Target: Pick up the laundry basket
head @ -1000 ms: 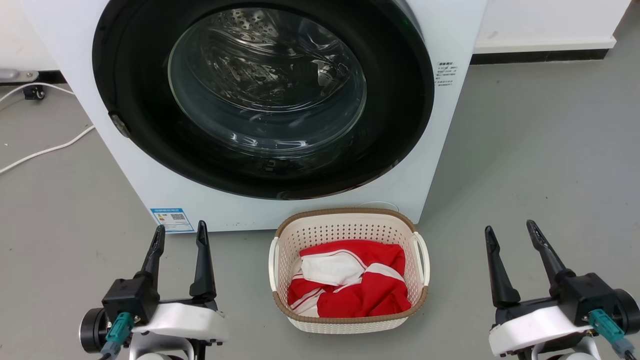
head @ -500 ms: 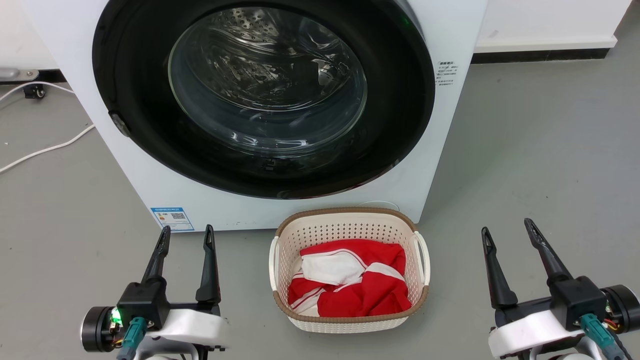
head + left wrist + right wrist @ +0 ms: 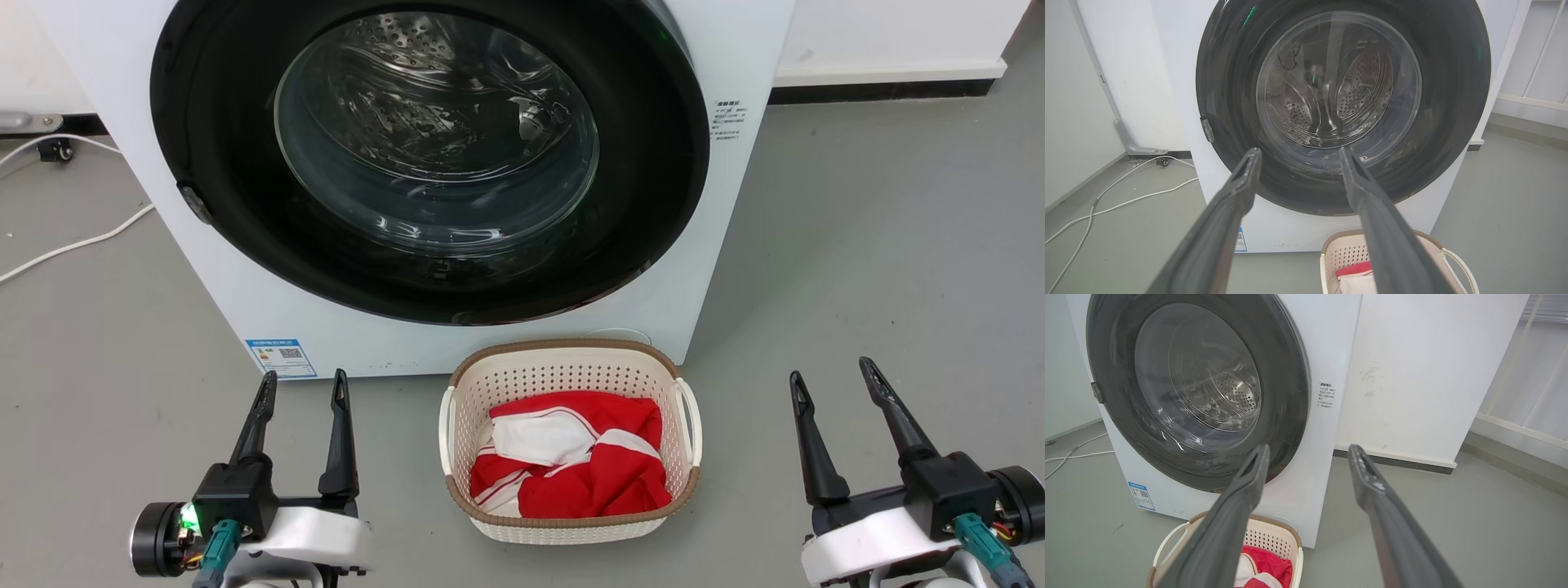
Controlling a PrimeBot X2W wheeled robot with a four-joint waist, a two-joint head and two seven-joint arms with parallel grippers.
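Note:
The laundry basket (image 3: pixel 563 371) sits on the grey floor right in front of the washing machine, cream and perforated with a brown rim and white side handles. Red and white clothing (image 3: pixel 571 465) lies inside it. My left gripper (image 3: pixel 303 385) hovers to the basket's left, open and empty. To the basket's right my right gripper (image 3: pixel 833 371) is likewise open and empty. The left wrist view catches the laundry basket (image 3: pixel 1347 255) at the bottom, behind the left gripper (image 3: pixel 1298 154). In the right wrist view the laundry basket (image 3: pixel 1271 537) lies low, partly behind the right gripper (image 3: pixel 1308 451).
A white front-loading washing machine (image 3: pixel 718 204) with a shut dark round door (image 3: pixel 433 155) stands directly behind the basket. White cables (image 3: pixel 73 245) run across the floor at the far left. A white wall and skirting (image 3: pixel 890 77) lie at the back right.
Over the last second the left gripper shifted slightly right and its wrist rolled, showing a green light. The right wrist also turned a little. The basket has not moved.

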